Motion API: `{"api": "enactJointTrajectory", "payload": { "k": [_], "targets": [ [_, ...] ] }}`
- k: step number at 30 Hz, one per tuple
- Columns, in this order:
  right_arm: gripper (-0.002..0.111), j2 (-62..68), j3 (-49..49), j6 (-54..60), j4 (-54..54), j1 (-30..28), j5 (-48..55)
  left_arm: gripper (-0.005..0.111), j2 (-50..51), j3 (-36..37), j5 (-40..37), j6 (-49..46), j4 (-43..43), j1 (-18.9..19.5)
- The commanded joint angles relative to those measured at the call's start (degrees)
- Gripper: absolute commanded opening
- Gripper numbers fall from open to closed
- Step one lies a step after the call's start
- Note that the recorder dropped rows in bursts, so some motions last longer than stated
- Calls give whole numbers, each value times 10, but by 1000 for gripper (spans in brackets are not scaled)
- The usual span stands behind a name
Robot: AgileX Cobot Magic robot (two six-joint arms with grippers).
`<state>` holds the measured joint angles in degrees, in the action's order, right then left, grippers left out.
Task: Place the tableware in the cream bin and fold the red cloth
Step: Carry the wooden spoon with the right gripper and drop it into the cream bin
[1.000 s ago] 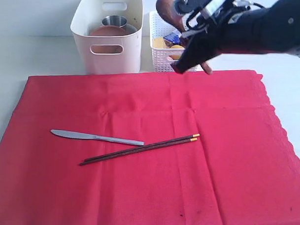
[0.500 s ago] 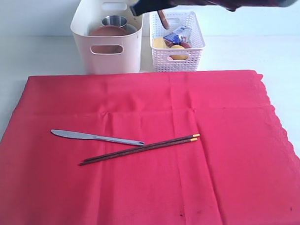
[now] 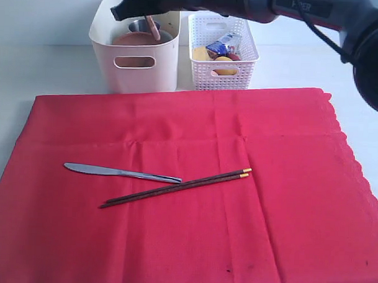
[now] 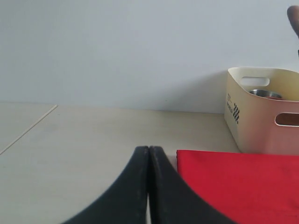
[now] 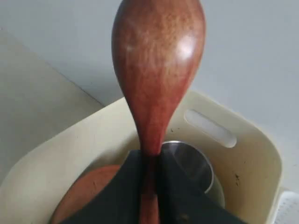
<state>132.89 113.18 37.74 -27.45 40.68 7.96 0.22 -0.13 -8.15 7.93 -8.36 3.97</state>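
**Asker:** What is the right arm holding, and where?

**Describer:** The right gripper (image 5: 149, 163) is pinched narrow on the handle of the brown wooden spoon (image 5: 156, 70), with the spoon's bowl pointing away from the wrist. It hangs over the open top of the cream bin (image 3: 141, 74), probably so the spoon can drop in beside the steel cup (image 5: 187, 158) and the wooden plate (image 5: 84, 196) already inside.

**Asker:** And the other arm?

**Describer:** The left gripper (image 4: 148, 158) has its jaws pressed together on nothing. It sits near the bare table beside the cloth, seemingly parked clear.

**Asker:** What remains?

**Describer:** The steel knife (image 3: 119, 172) and the dark chopsticks (image 3: 175, 187) lie close together on the red cloth (image 3: 267, 212). The cloth is spread flat, and I judge it cannot be folded until they are lifted off.
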Motion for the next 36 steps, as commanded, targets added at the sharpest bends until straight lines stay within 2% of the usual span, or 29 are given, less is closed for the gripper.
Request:
{"api": "enactJointTrajectory", "payload": {
  "k": [1,4,6,7,8,9,12,14,22,32,36],
  "targets": [
    [0,19,12,-9,-1,0,-10,0,-2,1,1,-2,-4,1],
    [5,28,12,-23,-4,0,-11,0,-2,1,1,-2,-4,1],
    [19,29,12,-24,-5,0,-12,0,-2,1,1,-2,-4,1],
    [32,29,12,-36,-6,0,-12,0,-2,1,1,-2,-4,1],
    [39,29,12,-38,-6,0,-12,0,-2,1,1,-2,-4,1],
    [51,29,12,-38,-6,0,-11,0,-2,1,1,-2,-4,1],
    [67,29,12,-54,-6,0,-8,0,-2,1,1,-2,-4,1],
    [69,24,12,-59,-6,0,1,0,-2,1,1,-2,-4,1],
    [62,-38,12,-59,66,0,81,0,-2,1,1,-2,-4,1],
    [22,-81,11,-59,91,0,135,0,-2,1,1,-2,-4,1],
    [10,-89,11,-61,97,0,158,0,-2,1,1,-2,-4,1]
  ]
}}
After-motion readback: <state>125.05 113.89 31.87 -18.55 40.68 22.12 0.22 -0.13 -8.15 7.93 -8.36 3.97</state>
